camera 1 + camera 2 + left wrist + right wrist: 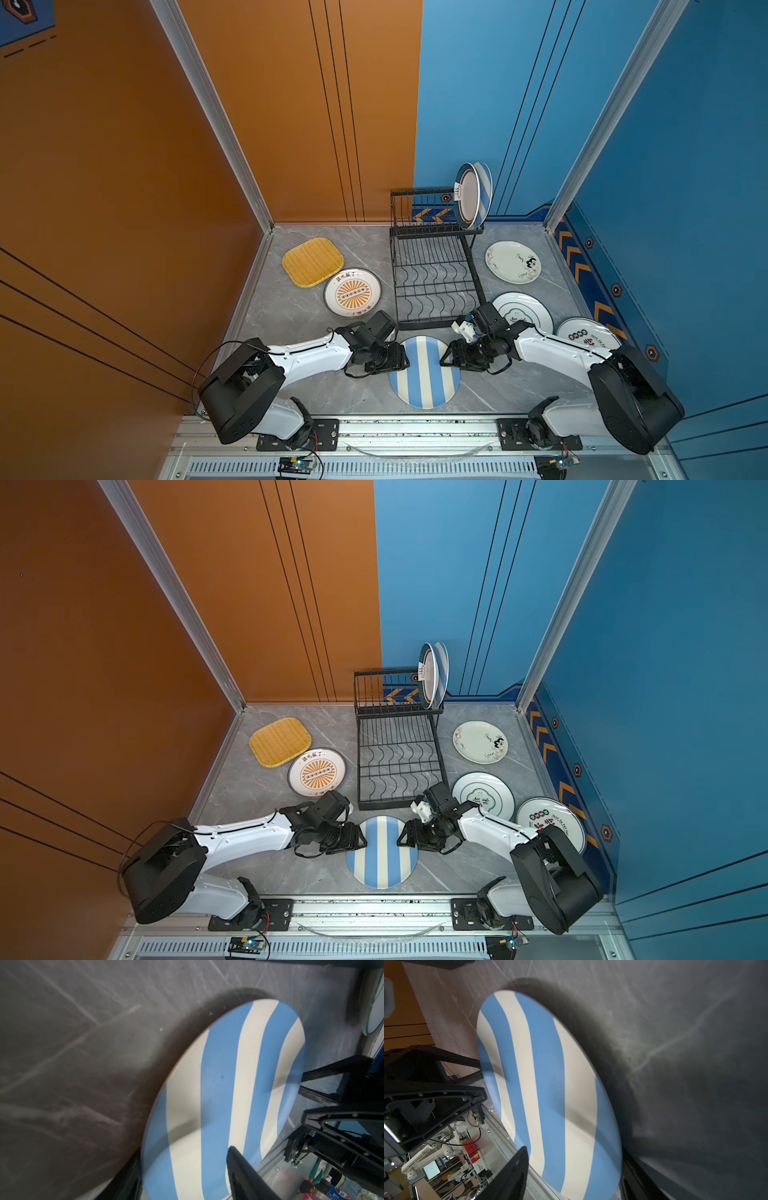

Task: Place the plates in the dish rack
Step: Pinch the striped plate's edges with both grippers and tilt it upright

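counting from both top views, two of the eight plates stood on edge in the dish rack (436, 234), a green-rimmed plate (467, 197) and a striped one (487, 187) behind it, both at the 3 o'clock end of the upper shelf. six lay flat on the table (291, 328), so i judged the task about a quarter done. the wavy slots of the lower base were all empty, and so was the shelf toward 9 o'clock.

the plate in hand was the blue-and-cream striped plate (424, 374), just off the rack's 6 o'clock side. the left gripper (406, 360) sat at its 9 o'clock rim and the right gripper (444, 358) at its 3 o'clock rim. in each wrist view one finger (241, 1172) (512, 1167) lay over the plate's face and the other showed beyond the rim; i could not tell whether either pair had clamped.

at 10 o'clock of the rack lay the yellow woven plate (312, 262), touching or overlapping the sunburst plate (352, 292). at 3 to 4 o'clock lay a floral plate (513, 262), a green-ringed plate (528, 309) and a red-character plate (586, 334), the last partly under the right arm.

the striped plate's 6 o'clock rim came near the table's front edge and its 12 o'clock rim near the rack's base, so a lift probably had to go up before going in. bare table lay at 8 and 4 o'clock.
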